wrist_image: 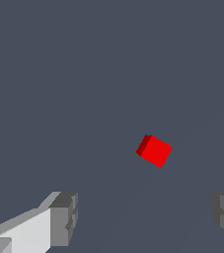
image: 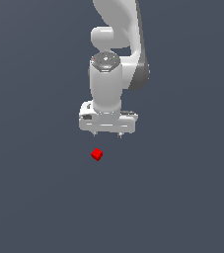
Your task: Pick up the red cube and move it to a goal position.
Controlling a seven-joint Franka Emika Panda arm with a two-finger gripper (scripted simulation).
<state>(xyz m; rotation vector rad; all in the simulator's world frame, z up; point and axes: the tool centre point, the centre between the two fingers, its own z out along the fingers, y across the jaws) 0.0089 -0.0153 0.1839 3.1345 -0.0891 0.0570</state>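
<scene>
Red cube (image: 97,154) lying on the grey counter (image: 34,197), apart from the end effector (image: 108,134), whose fingers (wrist_image: 64,218) stand spread with nothing between them. The cube sits turned corner-on to the fingers; being a cube, no long axis shows.

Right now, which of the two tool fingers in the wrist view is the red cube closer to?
Neither clearly: the red cube sits free between and ahead of the fingers, slightly nearer the darker, mostly cut-off one.
</scene>
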